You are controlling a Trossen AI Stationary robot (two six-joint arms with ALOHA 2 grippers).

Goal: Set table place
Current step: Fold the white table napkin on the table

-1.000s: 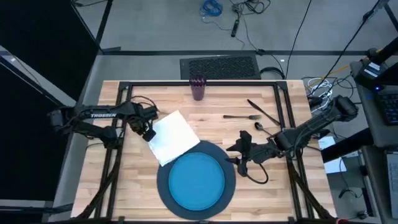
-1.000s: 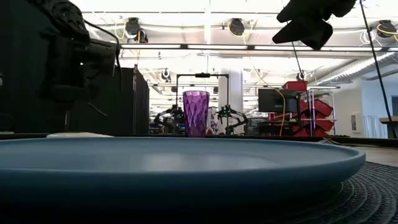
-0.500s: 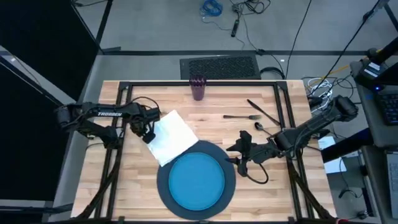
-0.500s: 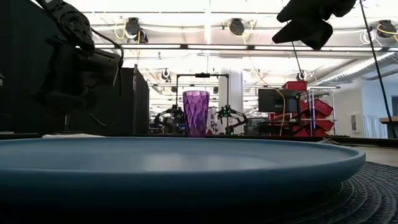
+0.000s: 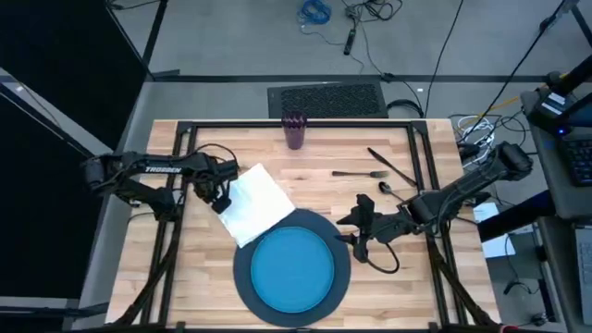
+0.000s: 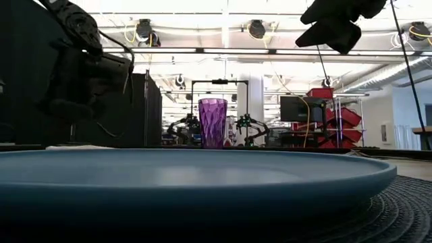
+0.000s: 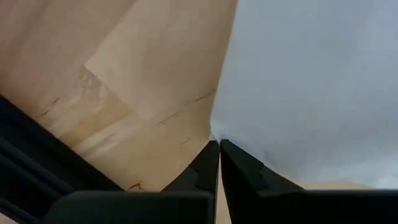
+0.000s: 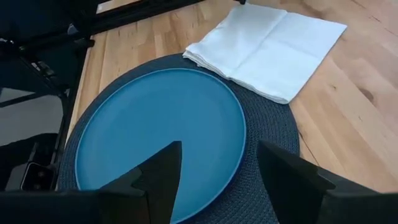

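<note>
The white napkin lies flat on the table, its near corner resting on the dark charger. The charger carries the blue plate. My left gripper is shut at the napkin's left corner. My right gripper hangs open above the charger's right rim, touching nothing. The purple cup stands at the far edge. The fork, knife and spoon lie at the far right. My left gripper pinches the napkin's left corner between its two fingertips. The fingers come from above and from the table's left, slanting down. The rest of the napkin lies spread on the table.
Black frame bars cross the table along its left, far and right sides. Bare wood shows to the right of the charger and to its left.
My left gripper has come down and a little toward the table's right, onto the napkin's left corner. The napkin lies where it was. My right gripper has kept still.
</note>
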